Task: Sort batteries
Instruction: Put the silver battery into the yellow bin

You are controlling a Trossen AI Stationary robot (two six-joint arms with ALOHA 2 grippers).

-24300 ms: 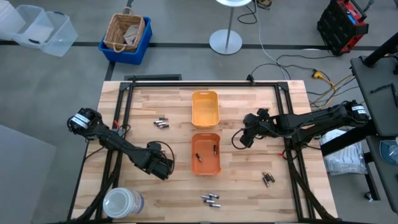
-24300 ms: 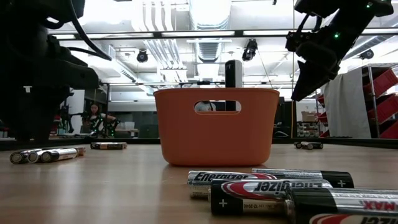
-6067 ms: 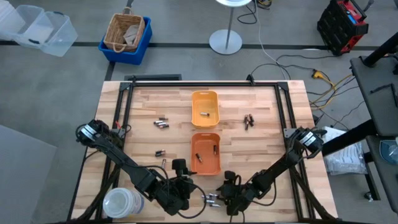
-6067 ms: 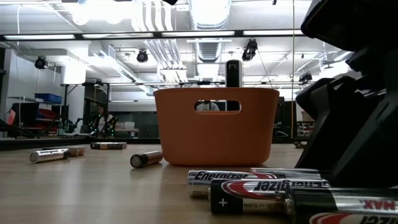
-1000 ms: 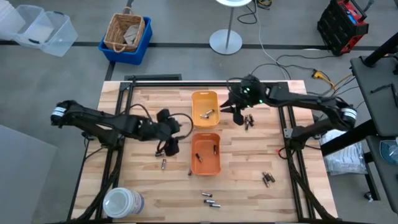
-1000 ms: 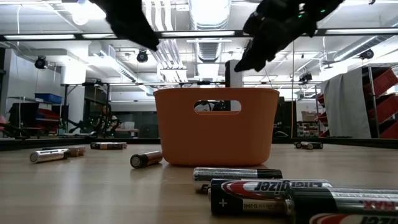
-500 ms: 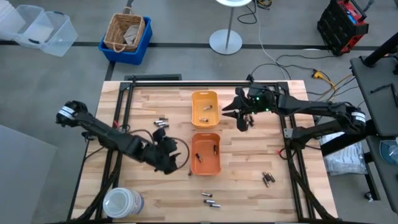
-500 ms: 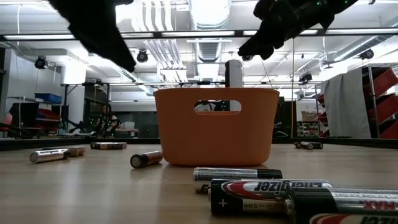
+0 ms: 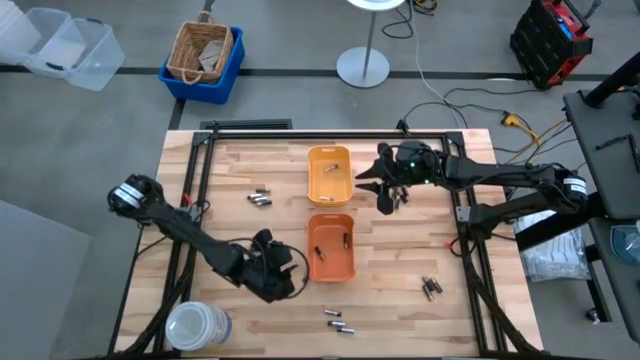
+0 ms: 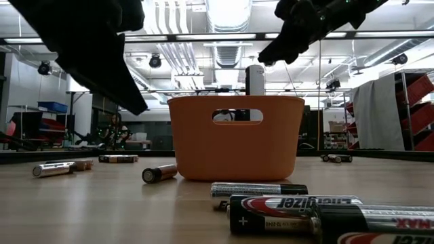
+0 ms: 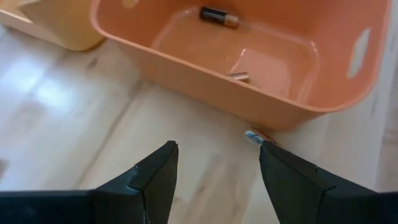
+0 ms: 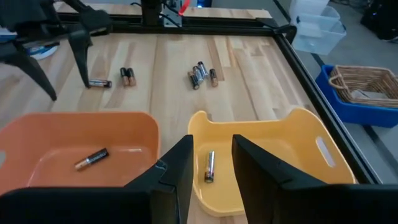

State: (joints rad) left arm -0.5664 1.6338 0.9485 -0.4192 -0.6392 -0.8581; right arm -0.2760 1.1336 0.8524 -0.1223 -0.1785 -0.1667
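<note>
Hovering released left end effector [image 9: 282, 277] | right end effector [image 9: 378, 185] parted, raised

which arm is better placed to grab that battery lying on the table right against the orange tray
Left. The left gripper hangs open just short of the battery beside the orange tray. The right gripper is up by the yellow tray, farther off.

In the low view we can read the "Energizer" brand name on the black-and-red batteries [image 10: 291, 207] lying nearest the camera. One carries a "+" sign at its left end. At four o'clock of them, another cell shows "MAX". A date ending in "2040" is also legible by the "+".
</note>
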